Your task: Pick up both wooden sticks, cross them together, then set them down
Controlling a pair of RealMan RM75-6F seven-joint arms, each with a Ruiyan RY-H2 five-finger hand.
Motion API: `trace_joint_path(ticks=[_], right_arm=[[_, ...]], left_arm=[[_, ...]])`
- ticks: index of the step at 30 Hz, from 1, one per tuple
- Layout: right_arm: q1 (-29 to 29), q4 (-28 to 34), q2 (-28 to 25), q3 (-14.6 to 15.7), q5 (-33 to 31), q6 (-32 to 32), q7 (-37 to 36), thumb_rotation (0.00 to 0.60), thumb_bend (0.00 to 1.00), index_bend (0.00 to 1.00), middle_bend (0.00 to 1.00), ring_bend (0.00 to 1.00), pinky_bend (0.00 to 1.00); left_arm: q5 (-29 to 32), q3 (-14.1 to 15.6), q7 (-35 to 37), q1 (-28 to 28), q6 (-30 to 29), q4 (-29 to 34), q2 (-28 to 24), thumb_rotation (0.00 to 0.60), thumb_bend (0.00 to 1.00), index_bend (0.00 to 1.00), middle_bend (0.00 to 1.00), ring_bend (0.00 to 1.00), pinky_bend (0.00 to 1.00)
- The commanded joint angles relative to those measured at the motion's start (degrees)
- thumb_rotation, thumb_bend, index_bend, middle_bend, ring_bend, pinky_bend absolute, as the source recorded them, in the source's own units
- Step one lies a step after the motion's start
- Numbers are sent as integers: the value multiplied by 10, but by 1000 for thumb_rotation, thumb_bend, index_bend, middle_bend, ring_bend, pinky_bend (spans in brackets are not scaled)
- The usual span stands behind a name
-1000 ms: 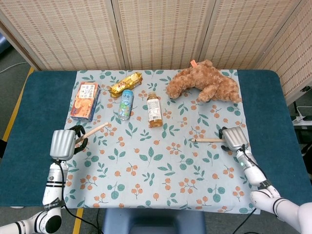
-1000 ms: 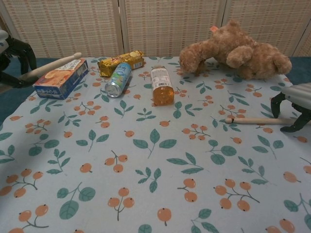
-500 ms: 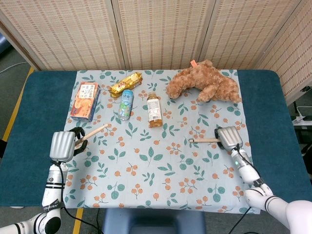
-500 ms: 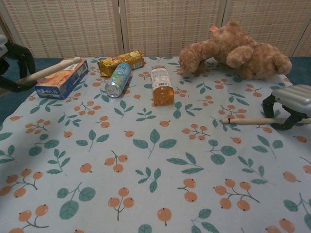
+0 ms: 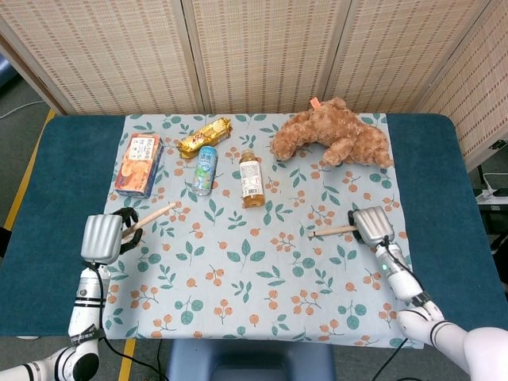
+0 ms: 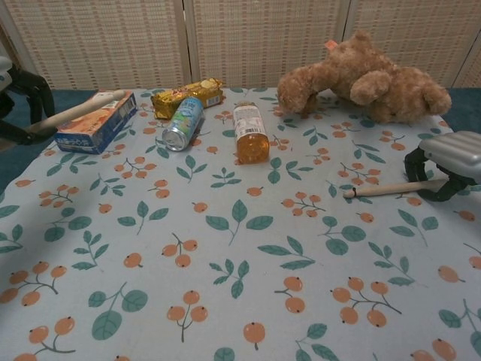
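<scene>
My left hand (image 5: 104,237) (image 6: 16,103) is at the table's left edge and grips one wooden stick (image 5: 151,214) (image 6: 79,110), which points up and to the right, off the cloth. My right hand (image 5: 371,227) (image 6: 446,162) is at the right side and holds the other wooden stick (image 5: 332,231) (image 6: 391,186). That stick points left, its handle end in the hand and its free tip on the cloth.
On the leaf-print tablecloth (image 5: 262,270) lie a snack box (image 5: 138,163), a gold wrapped packet (image 5: 203,136), a can (image 5: 205,169), a bottle (image 5: 252,178) and a brown teddy bear (image 5: 333,133), all across the back half.
My right hand has moved left and closed on the right stick, which still lies on the cloth. The left hand has lowered slightly with its stick.
</scene>
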State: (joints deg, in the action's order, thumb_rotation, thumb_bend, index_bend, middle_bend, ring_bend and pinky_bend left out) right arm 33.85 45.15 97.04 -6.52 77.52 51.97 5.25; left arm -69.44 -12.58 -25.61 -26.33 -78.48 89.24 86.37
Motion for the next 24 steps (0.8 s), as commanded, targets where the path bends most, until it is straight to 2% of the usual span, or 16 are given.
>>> trace_joint_path(ticks=[1,6,10,13,23,24], right_arm=[[-2,7,-3,-4,-7,4,17,600,424,728,568,916,1000],[-6,11,-6,-8,-15,10,33,600,441,779,608,922,1000],[-12,45,-25,-12,-11,35,34,600,445,809,625,924,1000],[-21,103,-56,-15,-3,63,32,600,445,818,631,924,1000],[-47,373,-195,-35,46,173,49,600,445,829,639,924,1000],[-47,373,-195,-35,46,173,49,600,445,829,639,924,1000]], left_arm=[[-1,0,-1,1,-2,2,0,600,380,692,865,923,1000],[-1,2,-1,2,0,-1,-2,600,381,691,865,924,1000],[8,-1,0,1,7,-9,-5,600,379,691,865,924,1000],[14,-7,1,-2,12,-16,-6,600,379,692,866,924,1000],[52,-39,-6,-36,56,-49,-9,600,378,694,871,933,1000],[52,-39,-6,-36,56,-49,-9,600,379,694,871,933,1000]])
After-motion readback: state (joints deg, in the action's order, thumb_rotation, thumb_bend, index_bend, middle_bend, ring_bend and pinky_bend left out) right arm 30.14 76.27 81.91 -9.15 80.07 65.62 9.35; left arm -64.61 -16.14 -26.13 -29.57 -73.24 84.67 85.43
